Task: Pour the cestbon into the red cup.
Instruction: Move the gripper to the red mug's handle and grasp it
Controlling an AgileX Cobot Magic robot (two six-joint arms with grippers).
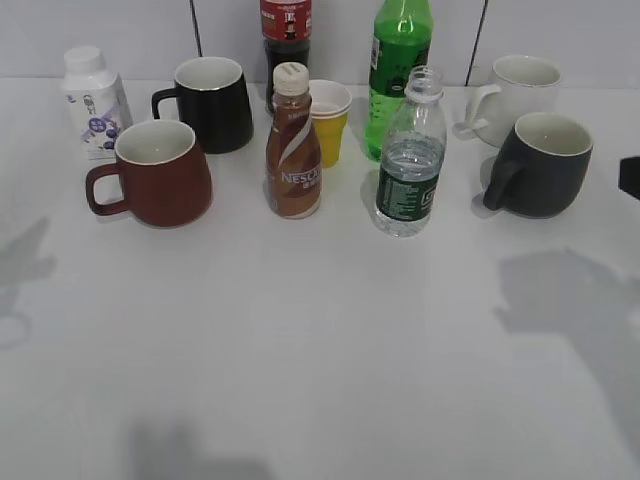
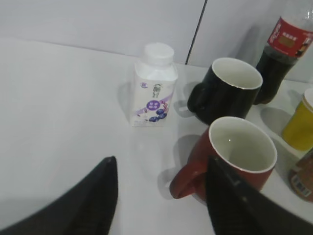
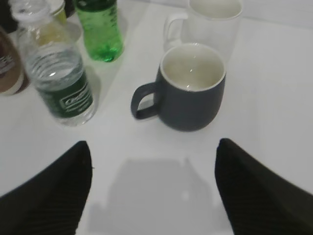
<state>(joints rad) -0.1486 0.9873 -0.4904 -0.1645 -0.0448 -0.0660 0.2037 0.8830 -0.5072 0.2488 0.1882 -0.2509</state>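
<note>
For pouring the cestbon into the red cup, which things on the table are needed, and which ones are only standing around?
Needed:
- cestbon, uncapped, standing upright
- red cup, upright, inside looks empty

Only standing around:
- black mug
- dark grey mug
- white mug
- brown Nescafe bottle
- green soda bottle
- cola bottle
- yellow cup
- white milk bottle

From where I stand, very little of the robot shows. On the left gripper (image 2: 161, 196), two black fingers (image 2: 93, 205) fill the bottom of the wrist view, broad at the base and tapering to blunt tips, matte, with a fine ribbed texture. The right gripper (image 3: 154, 191) has the same kind of black fingers (image 3: 49, 196), wedge-shaped and faintly ribbed. A small black piece sits at the right edge of the exterior view
</note>
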